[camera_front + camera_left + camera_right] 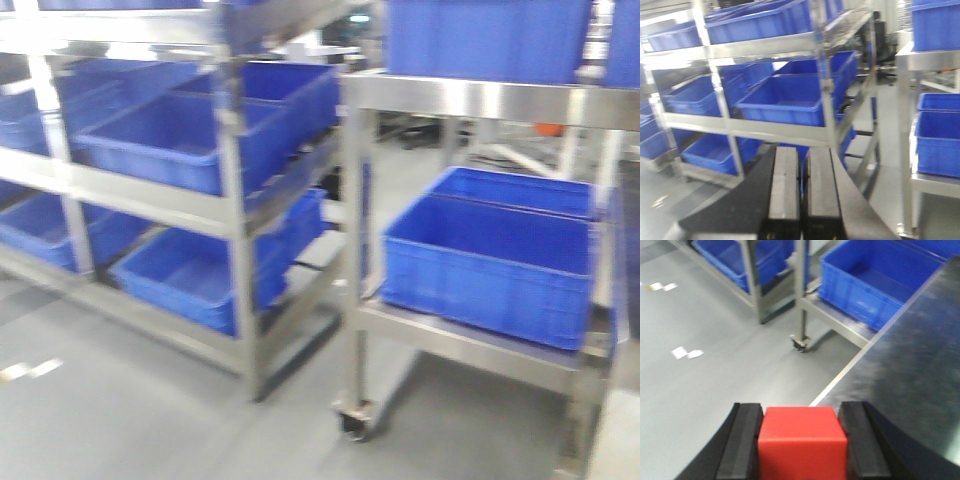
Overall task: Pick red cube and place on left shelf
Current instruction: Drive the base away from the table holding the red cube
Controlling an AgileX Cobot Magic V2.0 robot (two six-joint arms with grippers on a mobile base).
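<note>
I have the red cube clamped in the right gripper. The black pads press its two side faces and its front face sits about level with the tips. Directly ahead of and below this claw is bare grey floor, and a steel table top runs off to the claw's right. The left gripper has its fingers together with nothing between them, pointing at the left shelf rack, which stands well ahead of it.

My worries from here are these:

- The cube hangs over open floor, not over the table. From this angle I can't tell how deep it sits in the pads, so a jolt could drop it and let it roll under the racks.
- The front and left-wrist views are smeared, which I read as the rig being in motion. Braking hard near the rack could shake the grip loose.
- The rack's levels are crowded with blue bins and crossed by steel posts. If I come in too low or off line, the claw or the cube may clip a rail or a bin rim.
- The wheeled cart stands just beside the rack and looks much the same — steering toward it would put the cube on the wrong shelf.
- The idle left arm points at the same rack and could strike it first.
</note>
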